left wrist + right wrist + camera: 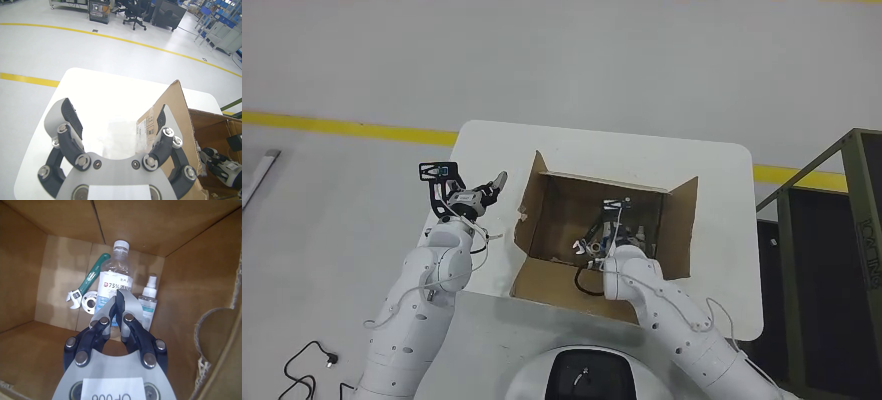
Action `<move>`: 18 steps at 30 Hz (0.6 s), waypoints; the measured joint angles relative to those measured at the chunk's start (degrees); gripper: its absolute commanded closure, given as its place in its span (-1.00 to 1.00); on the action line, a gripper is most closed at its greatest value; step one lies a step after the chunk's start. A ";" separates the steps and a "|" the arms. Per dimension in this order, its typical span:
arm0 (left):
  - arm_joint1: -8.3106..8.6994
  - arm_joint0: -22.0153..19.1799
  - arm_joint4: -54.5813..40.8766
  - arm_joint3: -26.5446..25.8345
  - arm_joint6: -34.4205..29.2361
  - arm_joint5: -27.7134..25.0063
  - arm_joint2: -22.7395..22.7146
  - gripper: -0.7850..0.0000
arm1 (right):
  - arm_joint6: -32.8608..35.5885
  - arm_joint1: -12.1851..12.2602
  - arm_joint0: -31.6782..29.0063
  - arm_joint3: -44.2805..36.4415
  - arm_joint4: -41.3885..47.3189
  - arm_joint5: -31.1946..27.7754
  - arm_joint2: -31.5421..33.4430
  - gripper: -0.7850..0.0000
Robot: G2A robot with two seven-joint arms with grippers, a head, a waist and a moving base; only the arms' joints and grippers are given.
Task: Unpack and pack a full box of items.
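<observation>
Right claw (pixel 118 299) pinched closed inside box (pixel 28 266) near bottle (pixel 115 275), left claw (pixel 114 105) spread wide beside flap (pixel 170 106)

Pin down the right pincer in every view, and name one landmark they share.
Top view: right pincer down inside the cardboard box.
Left wrist view: the pincer inside the box, beyond the raised flap.
Right wrist view: in the foreground, shut, before the clear bottle.
Shared landmark: the cardboard box.

Clear bottle (pixel 115 275), spray bottle (pixel 149 298), adjustable wrench (pixel 90 275) and flange (pixel 88 303) crowd one wall of the box (pixel 37 347); the remaining floor lies open.
</observation>
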 measured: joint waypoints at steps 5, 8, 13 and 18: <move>0.00 0.00 0.00 0.00 0.00 0.00 0.00 -1.00 | 2.01 -0.79 0.92 1.08 -3.44 0.93 -1.02 0.27; 0.00 0.00 0.00 0.00 0.00 0.00 0.00 -1.00 | 2.85 -1.17 1.26 1.21 -4.66 0.43 -1.07 0.21; 0.00 0.00 0.00 0.00 0.00 0.00 0.00 -1.00 | 4.40 -1.73 1.44 2.61 -6.59 0.62 -0.56 -0.04; 0.00 0.00 0.00 0.00 0.00 0.00 0.00 -1.00 | 5.20 -2.46 1.89 4.82 -7.22 -0.79 -0.42 -0.40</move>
